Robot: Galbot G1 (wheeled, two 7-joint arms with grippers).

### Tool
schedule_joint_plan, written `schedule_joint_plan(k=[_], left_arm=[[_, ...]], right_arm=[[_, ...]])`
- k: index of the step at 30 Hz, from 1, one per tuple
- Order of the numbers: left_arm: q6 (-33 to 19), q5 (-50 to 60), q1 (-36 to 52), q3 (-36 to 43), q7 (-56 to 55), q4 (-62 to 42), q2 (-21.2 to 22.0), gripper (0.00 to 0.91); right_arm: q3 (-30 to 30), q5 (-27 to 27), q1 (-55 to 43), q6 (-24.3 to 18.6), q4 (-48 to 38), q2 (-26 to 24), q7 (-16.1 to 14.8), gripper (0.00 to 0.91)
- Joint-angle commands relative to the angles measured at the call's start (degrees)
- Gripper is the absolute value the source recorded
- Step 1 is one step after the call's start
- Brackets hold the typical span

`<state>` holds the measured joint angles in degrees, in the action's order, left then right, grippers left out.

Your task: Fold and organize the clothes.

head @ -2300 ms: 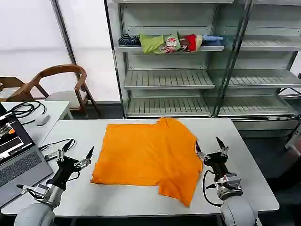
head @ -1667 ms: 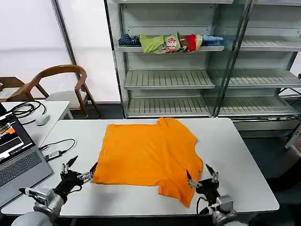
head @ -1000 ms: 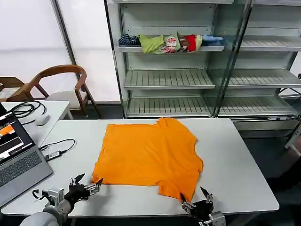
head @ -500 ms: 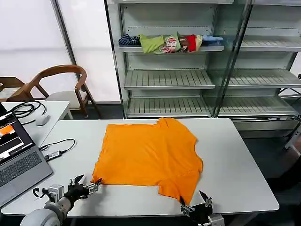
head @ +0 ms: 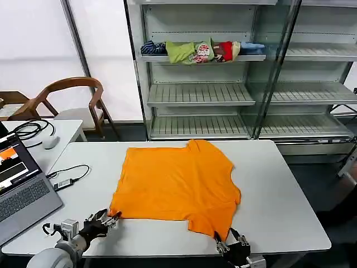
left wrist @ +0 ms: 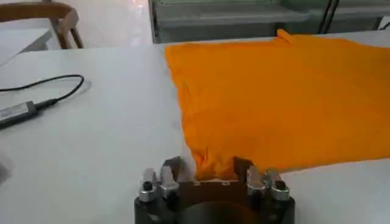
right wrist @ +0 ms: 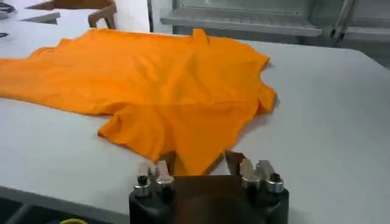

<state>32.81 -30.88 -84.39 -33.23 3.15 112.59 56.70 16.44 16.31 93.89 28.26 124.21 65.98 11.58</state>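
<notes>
**Two tools at the near hem of an orange T-shirt**

Both tools sit low at the table's near edge, each at one near corner of the T-shirt. The left tool (head: pixel 106 218) has its fingers (left wrist: pixel 172 168) on either side of the shirt's near-left corner, with a small fold of orange fabric bunched between them; the jaws look closed on that corner. The right tool (head: pixel 231 241) straddles the pointed near-right corner, its fingers (right wrist: pixel 235 159) flanking the cloth tip; whether they actually pinch it cannot be told. Beyond both tools, the orange T-shirt (head: pixel 175 181) lies spread mostly flat on the white table (head: pixel 279 184), plain side showing, stretching away from them toward the metal shelving (head: pixel 223 95). Outward of the left tool, a cable (head: pixel 67 176) rests on the table, with a laptop (head: pixel 19 192) beyond it.
</notes>
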Motion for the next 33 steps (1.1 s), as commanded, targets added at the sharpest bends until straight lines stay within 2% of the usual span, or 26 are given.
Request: schedule_joint_plan(k=[1,21,26,33], left_arm=[[0.2,0.1,0.1,0.0,0.2,0.0,0.0,0.020],[-1.0,-0.1,0.1,-0.7,1.7,1.6,0.4,0.020],[-1.6,-3.1,3.2,-0.8,1.6,1.4,-0.4,0.020],[-3.5,-6.3,9.5,0.7,1.9,-2.7,-1.2,0.020]], right_arm=[[0.0,0.1,0.1,0.4,-0.1,0.2,0.2,0.000],[1.2,0.6,-0.2,-1.7,1.8,0.0,-0.8,0.000],[4.0,4.2,-3.5,-0.7,4.2,-0.8,-0.9,0.000],[5.2,8.6,-13.9,1.5,0.8,-1.0,0.1,0.000]])
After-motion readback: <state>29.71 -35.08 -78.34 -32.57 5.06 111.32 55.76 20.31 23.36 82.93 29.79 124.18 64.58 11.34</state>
